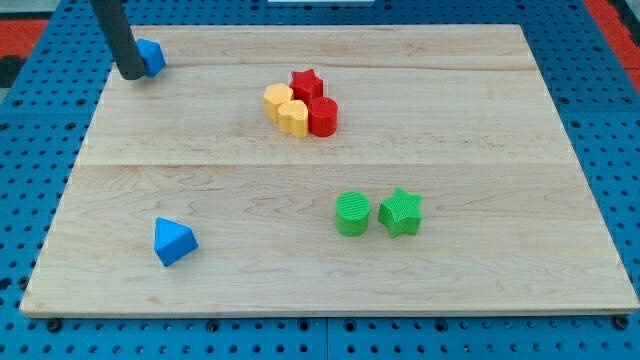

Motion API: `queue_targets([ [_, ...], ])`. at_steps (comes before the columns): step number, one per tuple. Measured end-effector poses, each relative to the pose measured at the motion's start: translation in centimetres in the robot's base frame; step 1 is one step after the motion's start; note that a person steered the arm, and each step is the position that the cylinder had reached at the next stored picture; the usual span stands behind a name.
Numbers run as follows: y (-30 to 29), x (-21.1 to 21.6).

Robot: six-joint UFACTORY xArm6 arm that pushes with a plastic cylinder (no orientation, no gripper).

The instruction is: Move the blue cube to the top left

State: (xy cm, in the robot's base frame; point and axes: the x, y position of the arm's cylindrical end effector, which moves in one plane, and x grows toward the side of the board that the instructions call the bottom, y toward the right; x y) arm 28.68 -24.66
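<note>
A blue cube (152, 56) lies near the board's top left corner, partly hidden behind my rod. My tip (131, 75) rests on the board just to the left of and below the cube, touching or nearly touching it. A second blue block (173, 241), wedge-like in shape, lies at the lower left.
A cluster sits at the top centre: red star (306, 83), red cylinder (323, 116), two yellow blocks (278, 100) (294, 117). A green cylinder (352, 214) and green star (400, 212) stand side by side right of centre. The wooden board (500, 290) lies on blue pegboard.
</note>
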Motion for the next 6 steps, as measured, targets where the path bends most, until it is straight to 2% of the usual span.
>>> queue_targets([
  [2,0.4,-1.8],
  [4,0.4,-1.9],
  [6,2.4,1.8],
])
